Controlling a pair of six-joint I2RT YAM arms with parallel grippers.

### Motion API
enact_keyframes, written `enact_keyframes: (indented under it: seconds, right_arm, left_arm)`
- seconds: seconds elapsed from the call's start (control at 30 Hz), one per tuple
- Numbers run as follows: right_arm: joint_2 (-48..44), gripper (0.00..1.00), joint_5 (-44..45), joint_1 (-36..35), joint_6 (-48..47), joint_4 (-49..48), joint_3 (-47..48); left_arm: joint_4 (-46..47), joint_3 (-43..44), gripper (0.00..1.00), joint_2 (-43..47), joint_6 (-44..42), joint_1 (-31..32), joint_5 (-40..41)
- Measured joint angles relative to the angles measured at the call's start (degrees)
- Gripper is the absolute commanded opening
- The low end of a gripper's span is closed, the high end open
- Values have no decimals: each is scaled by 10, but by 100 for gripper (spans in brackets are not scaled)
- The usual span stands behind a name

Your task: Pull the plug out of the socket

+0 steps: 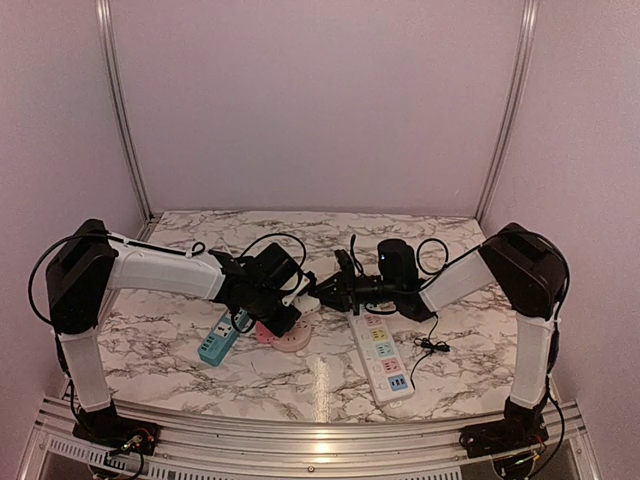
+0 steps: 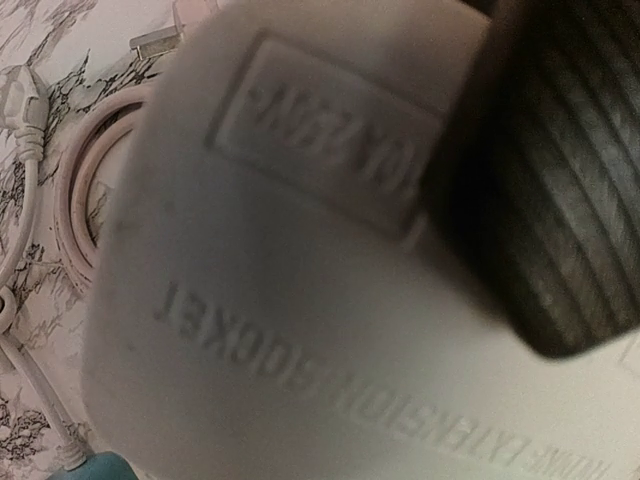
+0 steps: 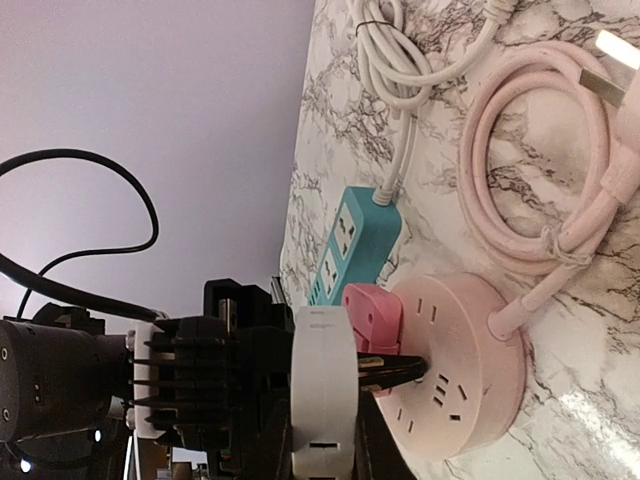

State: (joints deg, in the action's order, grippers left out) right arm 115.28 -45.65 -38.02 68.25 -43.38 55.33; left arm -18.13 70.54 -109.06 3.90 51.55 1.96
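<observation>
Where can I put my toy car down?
Bare marble: along the back wall, left of the teal power strip, and between the pink round socket and white power strip. Crowded where the left gripper and right gripper meet.

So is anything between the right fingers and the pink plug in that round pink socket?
Yes, the white piece and the left fingertip. The right fingers hold the white piece; the pink plug is on the round pink socket.
</observation>
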Motion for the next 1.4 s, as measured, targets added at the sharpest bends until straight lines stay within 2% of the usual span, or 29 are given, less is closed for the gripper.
enact_keyframes:
  seconds: [0.3, 0.57, 0.73, 0.87, 1.03, 1.27, 1.4]
  right_arm:
    - [-16, 0, 2, 1, -25, 37, 0]
    - [-52, 0, 16, 8, -65, 93, 0]
    - [-76, 0, 33, 25, -98, 152, 0]
    - [-93, 0, 46, 40, -127, 198, 7]
    - [-103, 0, 82, 57, -188, 298, 53]
    - [-103, 0, 202, 103, -304, 497, 179]
    - [-78, 0, 303, 111, -371, 602, 295]
  left_arm:
    - [-5, 8, 4, 1, 3, -3, -9]
    - [-46, 31, 12, 3, 13, -14, -42]
    - [-59, 51, 23, 11, 17, -19, -52]
    - [-58, 57, 40, 31, 29, -25, -59]
    - [-48, 58, 58, 61, 54, -36, -54]
    - [-3, 57, 67, 104, 106, -43, -38]
    - [18, 54, 69, 123, 123, -43, -37]
